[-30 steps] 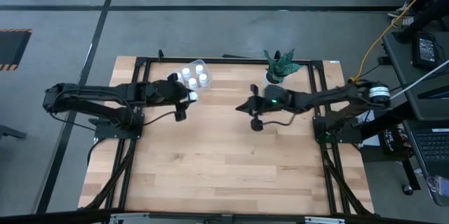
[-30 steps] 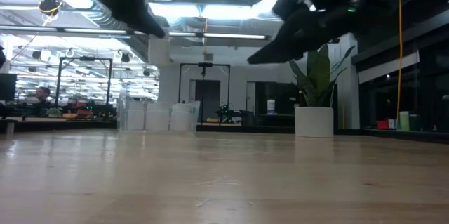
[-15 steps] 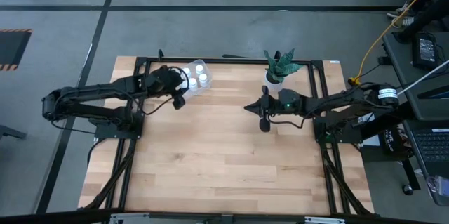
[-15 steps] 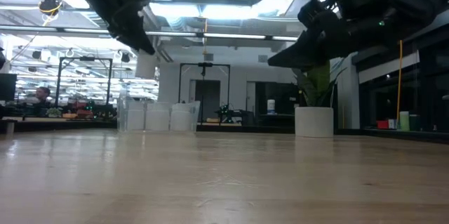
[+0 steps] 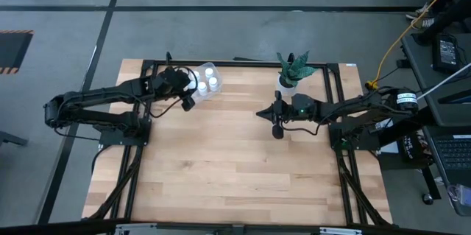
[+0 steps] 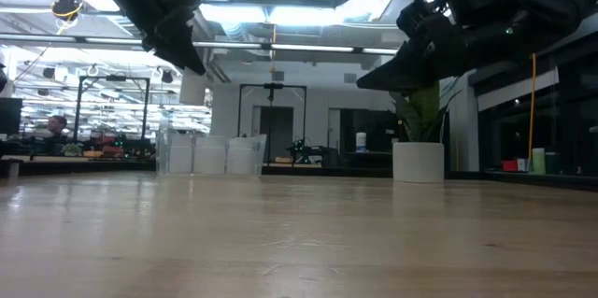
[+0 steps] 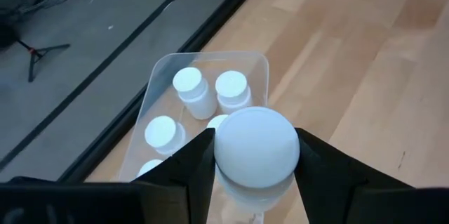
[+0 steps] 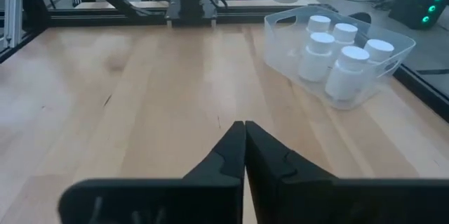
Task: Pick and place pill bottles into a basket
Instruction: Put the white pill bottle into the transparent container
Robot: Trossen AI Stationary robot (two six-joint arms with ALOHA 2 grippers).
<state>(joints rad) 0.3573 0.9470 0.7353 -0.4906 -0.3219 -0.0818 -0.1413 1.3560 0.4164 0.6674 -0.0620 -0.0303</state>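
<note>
My left gripper (image 5: 189, 93) is shut on a white pill bottle (image 7: 256, 145) and holds it above the near end of the basket (image 5: 207, 82). The basket is a clear plastic tub (image 7: 160, 76) standing at the table's far edge. Several white-capped pill bottles (image 8: 330, 48) stand upright inside it. My right gripper (image 5: 262, 113) hangs shut above the middle of the table with nothing in it, right of the basket; its fingertips (image 8: 243, 129) meet. My left gripper pinches the pill bottle between its two fingers (image 7: 193, 171), one on each side just below the cap (image 7: 247, 190). The fingers slant down from the table's left. The bottle stands upright, cap up, lifted clear above the basket.
A white pot with a green plant (image 5: 291, 73) stands at the far edge, just beyond my right gripper. The bare wooden tabletop (image 5: 235, 161) stretches toward the near edge. A black frame rail (image 5: 243, 63) runs along the far side.
My left gripper has swung toward the table's far edge with the pill bottle, coming over the basket's near end, then kept still. My right gripper, still shut, has drawn back a little toward the table's right edge and tipped up more level.
</note>
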